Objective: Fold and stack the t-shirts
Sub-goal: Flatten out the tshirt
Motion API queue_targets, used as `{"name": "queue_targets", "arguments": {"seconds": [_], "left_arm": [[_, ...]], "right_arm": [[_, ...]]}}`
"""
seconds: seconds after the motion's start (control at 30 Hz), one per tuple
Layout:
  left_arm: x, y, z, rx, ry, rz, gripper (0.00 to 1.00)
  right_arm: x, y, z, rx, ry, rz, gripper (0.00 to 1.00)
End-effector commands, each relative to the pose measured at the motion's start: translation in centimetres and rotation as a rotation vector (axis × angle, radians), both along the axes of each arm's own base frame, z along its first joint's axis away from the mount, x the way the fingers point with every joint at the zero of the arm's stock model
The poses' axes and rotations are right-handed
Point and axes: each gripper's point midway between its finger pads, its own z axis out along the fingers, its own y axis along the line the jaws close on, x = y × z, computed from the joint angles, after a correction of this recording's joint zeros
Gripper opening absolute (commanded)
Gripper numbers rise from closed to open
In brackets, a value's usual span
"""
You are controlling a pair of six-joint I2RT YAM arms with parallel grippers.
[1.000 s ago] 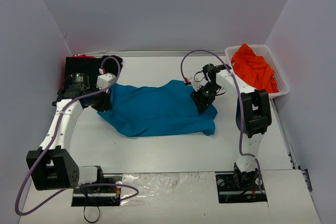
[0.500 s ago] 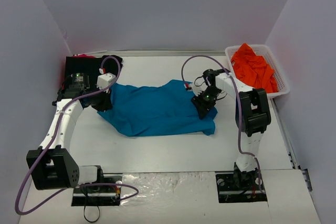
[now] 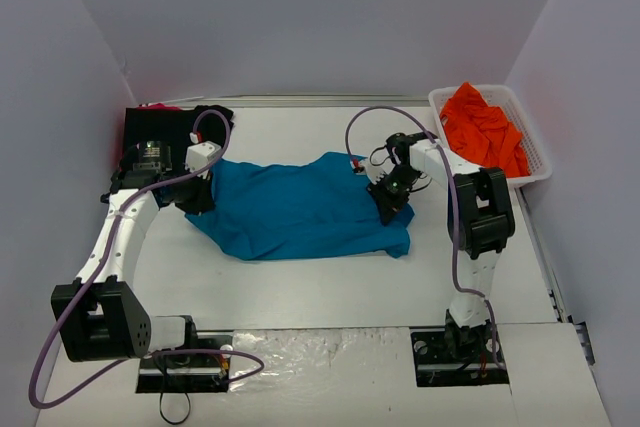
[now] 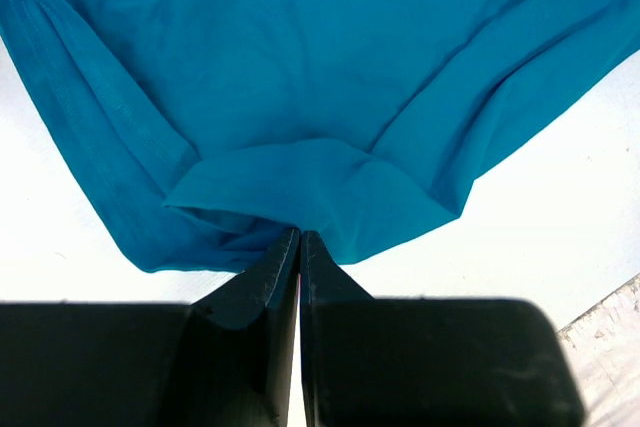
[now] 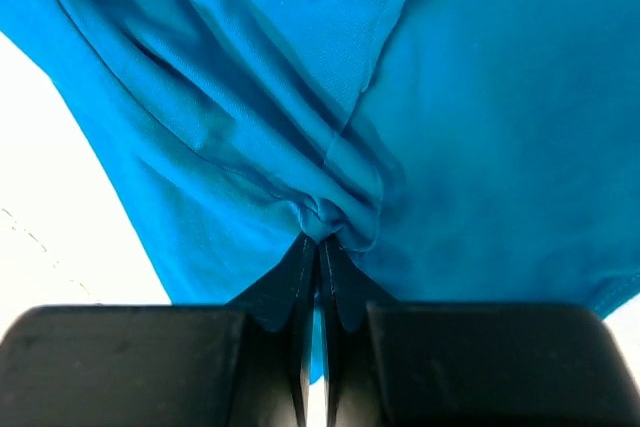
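**Teal shirt (image 3: 300,209) pinched at both ends on the white surface (image 3: 320,287)**

The shirt lies spread and rumpled across the middle of the overhead frame. At centre left, the left gripper (image 4: 300,232) is clamped tight on a folded edge of the cloth. At centre right, the right gripper (image 5: 320,239) is clenched on a bunched pleat of the same garment. Orange shirts (image 3: 483,130) sit heaped in a white basket (image 3: 533,175) at upper right, and a black shirt (image 3: 165,125) lies at upper left, behind the left arm.
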Motion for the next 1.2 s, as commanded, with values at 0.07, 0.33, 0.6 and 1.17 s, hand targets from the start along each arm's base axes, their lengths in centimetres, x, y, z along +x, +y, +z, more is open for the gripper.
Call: {"name": "queue_targets", "arguments": {"seconds": [0.07,0.33,0.6,1.17], "left_arm": [[0.7,-0.3,1.8,-0.014,-0.044,-0.014,0.02],[6.4,1.8,9.4,0.017,-0.210,0.112,0.02],[12.0,4.0,19.7,-0.005,-0.412,0.288,0.03],[-4.1,2.7,24.3,0.013,-0.653,0.258,0.02]], "right_arm": [[1.0,-0.7,3.7,-0.029,-0.087,-0.038,0.00],[12.9,-5.6,15.8,-0.069,-0.505,-0.309,0.00],[18.9,-10.7,27.4,-0.034,-0.823,-0.555,0.00],[1.6,-10.2,38.7,0.146,-1.063,-0.576,0.00]]}}
